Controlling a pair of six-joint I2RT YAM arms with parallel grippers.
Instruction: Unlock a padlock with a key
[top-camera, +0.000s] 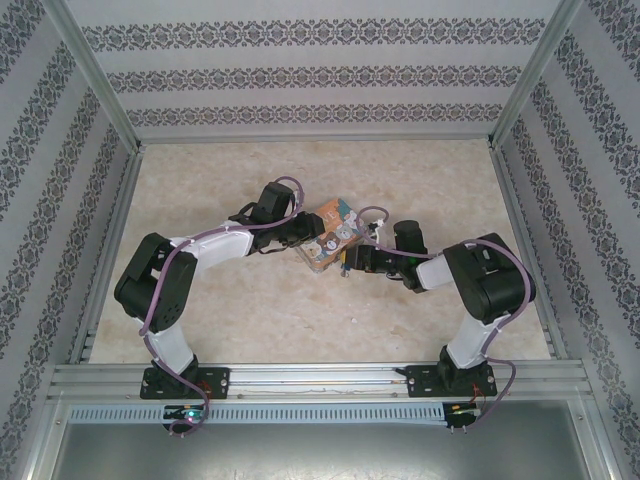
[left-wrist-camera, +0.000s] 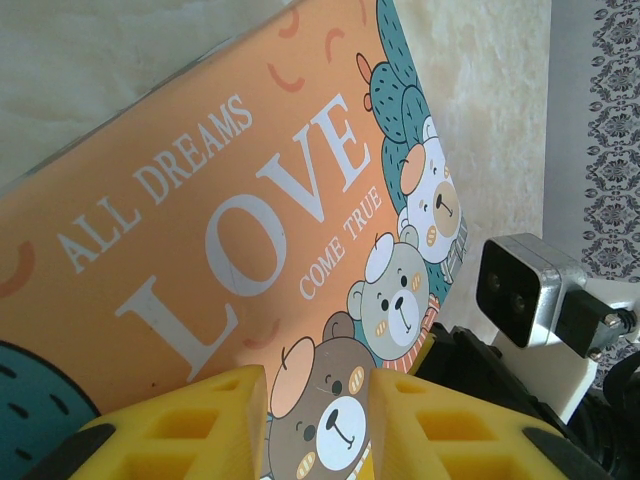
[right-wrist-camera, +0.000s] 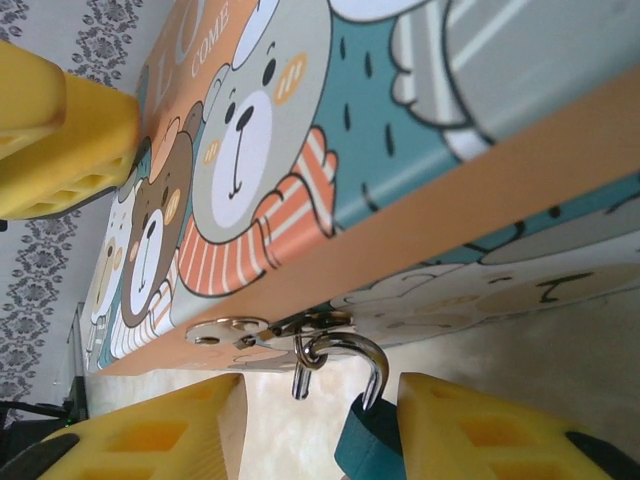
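Observation:
The padlock (right-wrist-camera: 364, 447) has a dark teal body and hangs by its silver shackle (right-wrist-camera: 352, 350) from the hasp (right-wrist-camera: 250, 328) on the front of the bear-print "LOVE" tin (top-camera: 335, 230). One leg of the shackle ends free of the body. My right gripper (right-wrist-camera: 320, 425) is open just below the hasp. The padlock's body sits between its yellow fingers (right-wrist-camera: 150, 435), against the right-hand one. My left gripper (left-wrist-camera: 318, 425) is open, its fingers (left-wrist-camera: 190, 425) low over the tin's lid (left-wrist-camera: 250, 210) from the other side. The key is out of view.
The tin lies mid-table on the beige marbled surface (top-camera: 250, 310), with both arms bent in toward it. The right arm's wrist camera (left-wrist-camera: 525, 290) shows in the left wrist view beyond the tin's edge. Patterned walls (top-camera: 60, 200) close in three sides.

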